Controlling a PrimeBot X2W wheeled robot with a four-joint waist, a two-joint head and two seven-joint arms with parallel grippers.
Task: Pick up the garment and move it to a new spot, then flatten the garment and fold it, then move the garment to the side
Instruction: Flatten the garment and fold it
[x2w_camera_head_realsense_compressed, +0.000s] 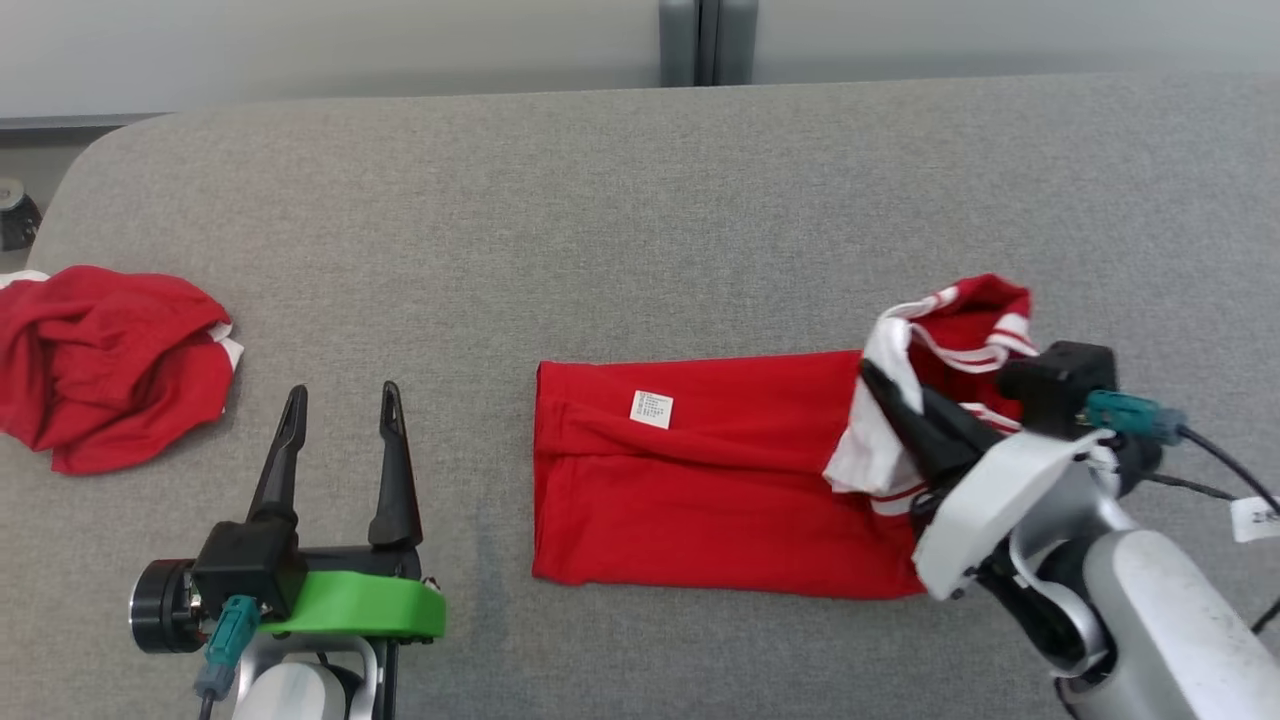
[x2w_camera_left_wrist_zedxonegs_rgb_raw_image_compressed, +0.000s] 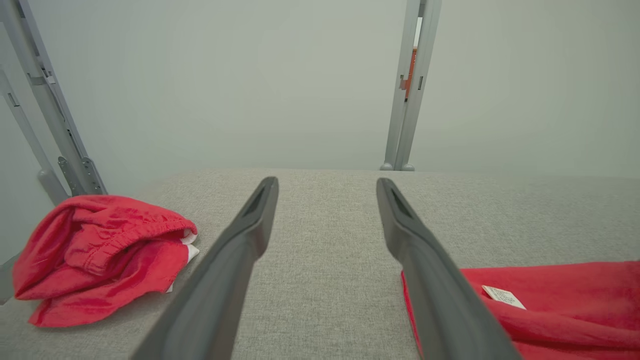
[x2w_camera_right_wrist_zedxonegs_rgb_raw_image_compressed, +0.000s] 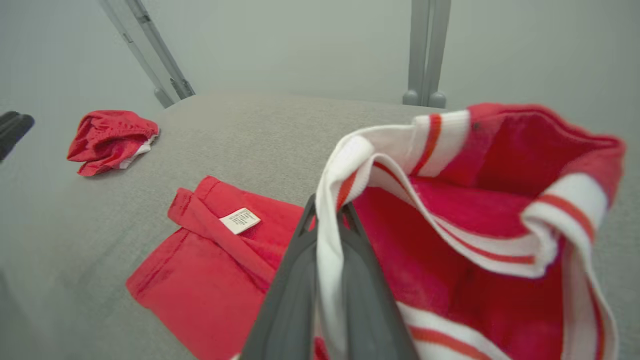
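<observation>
garment (x2w_camera_head_realsense_compressed: 700, 480) | red, white trim with red stripes, white label (x2w_camera_head_realsense_compressed: 651, 409) facing up | mostly flat, lengthwise crease | right end raised and bunched, white band pinched between closed fingers of right gripper (x2w_camera_head_realsense_compressed: 870, 375) | centre-right on grey table (x2w_camera_head_realsense_compressed: 640, 200)

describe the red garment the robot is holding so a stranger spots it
On the grey table, look right of centre. The red garment lies flat there, its white-striped end held by the right gripper. Unlike the crumpled red heap at the left edge, it shows a white label.
</observation>
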